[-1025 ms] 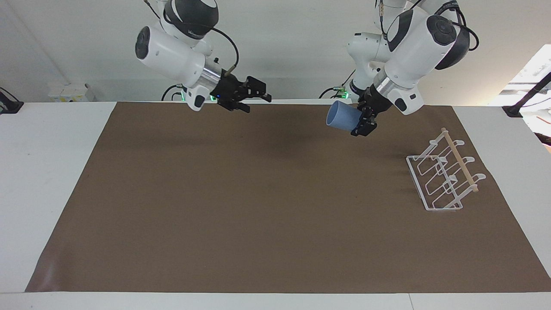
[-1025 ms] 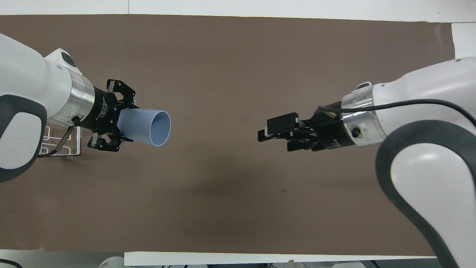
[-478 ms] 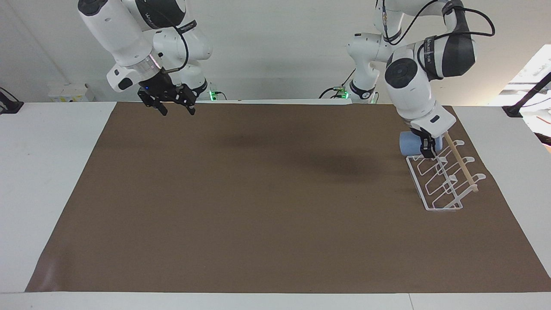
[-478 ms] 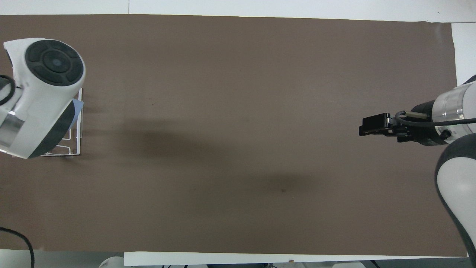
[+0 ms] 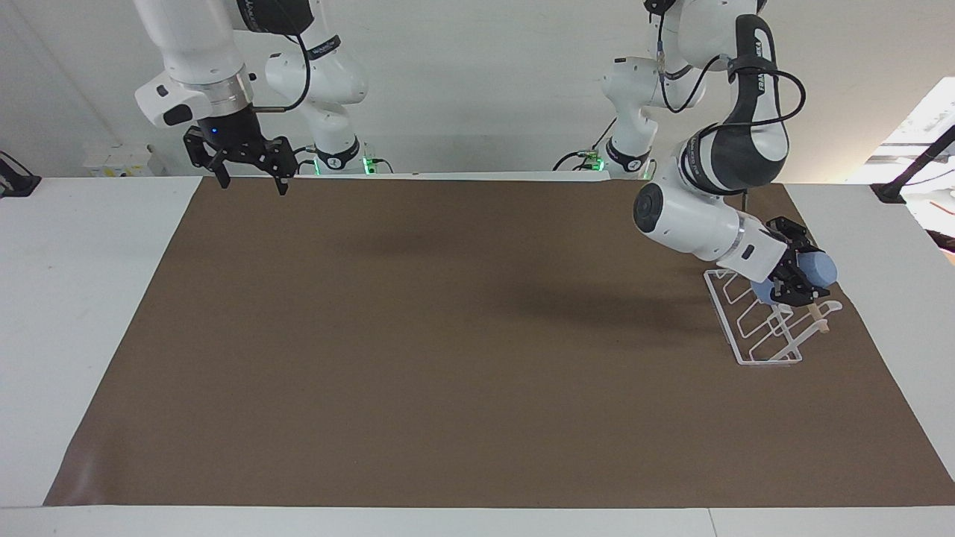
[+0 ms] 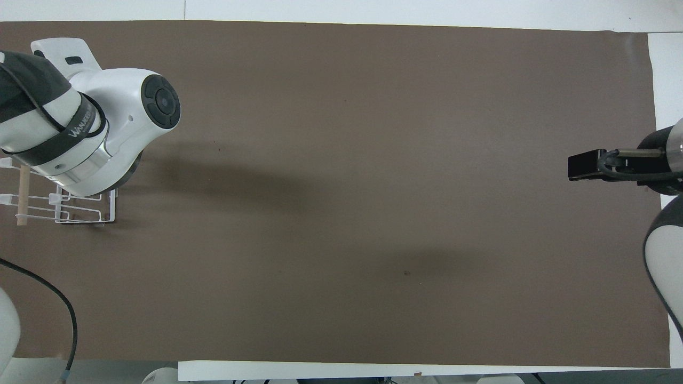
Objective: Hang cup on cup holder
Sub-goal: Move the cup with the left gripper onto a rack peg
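Observation:
In the facing view my left gripper [image 5: 803, 273] is shut on the light-blue cup [image 5: 821, 268], which lies on its side just over the looped prongs of the white wire cup holder [image 5: 750, 337]. The cup's closed base points toward the left arm's end of the table. The holder's wooden dowel [image 5: 821, 322] shows just below the cup. I cannot tell whether the cup touches a prong. From overhead the left arm covers the cup, and only part of the cup holder [image 6: 80, 211] and its dowel [image 6: 22, 194] show. My right gripper [image 5: 246, 170] hangs open and empty, fingers down, over the mat's edge by the robots; overhead it [image 6: 581, 165] waits at the mat's edge at its own end.
A brown mat [image 5: 448, 335] covers most of the white table [image 5: 82, 298]. Black mounts stand on the table at the right arm's end [image 5: 15, 183] and at the left arm's end [image 5: 891, 192].
The left arm has swung the cup from beside the holder's nearer end to over its prongs, turning the wrist. The right gripper has drawn back toward its own end.

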Motion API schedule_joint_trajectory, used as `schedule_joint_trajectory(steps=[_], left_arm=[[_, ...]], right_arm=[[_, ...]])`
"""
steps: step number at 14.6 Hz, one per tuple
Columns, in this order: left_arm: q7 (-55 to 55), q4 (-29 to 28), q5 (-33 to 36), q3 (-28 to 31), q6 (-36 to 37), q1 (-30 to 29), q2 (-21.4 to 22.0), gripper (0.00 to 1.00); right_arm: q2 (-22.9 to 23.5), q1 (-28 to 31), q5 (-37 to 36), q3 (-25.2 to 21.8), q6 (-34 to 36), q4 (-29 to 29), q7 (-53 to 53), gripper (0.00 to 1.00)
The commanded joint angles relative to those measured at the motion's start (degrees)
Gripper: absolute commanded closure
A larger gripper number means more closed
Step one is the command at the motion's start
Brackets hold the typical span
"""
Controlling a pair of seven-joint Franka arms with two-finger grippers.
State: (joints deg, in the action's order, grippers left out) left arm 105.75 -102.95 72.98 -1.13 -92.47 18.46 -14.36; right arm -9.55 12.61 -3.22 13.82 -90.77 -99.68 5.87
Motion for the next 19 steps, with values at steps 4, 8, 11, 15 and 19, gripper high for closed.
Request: schedule_joint_trajectory(steps=[4,8,11,15,19], left_arm=[[7.7,1.6,6.6,-0.1,4.9,0.0,-5.5,1.0],[10.5,-1.4,6.7,-0.2,6.1,0.1,-5.8,1.0],[12.9,-1.5,6.7,-0.1,6.2,0.0,-7.3,1.0],[13.9,-1.7,7.1,-0.2,5.5,-0.9,-8.2,0.88],[13.4,-1.0,7.1,-0.3,4.8,-1.2,-8.3,0.0]], right_arm=[[6.7,-3.7,0.8,-10.9,4.6,7.6,-12.0,0.0],[6.7,-14.7,-0.2,-20.4,4.9,7.6,-12.2,0.0],[6.1,-15.1,-0.2,-20.4,6.0,7.0,-12.3,0.0],[7.3,-15.2,-0.4,-19.4,6.1,8.4,-14.9,0.0],[6.8,-14.5,-0.5,-20.1,7.4,8.0,-17.0,0.0]])
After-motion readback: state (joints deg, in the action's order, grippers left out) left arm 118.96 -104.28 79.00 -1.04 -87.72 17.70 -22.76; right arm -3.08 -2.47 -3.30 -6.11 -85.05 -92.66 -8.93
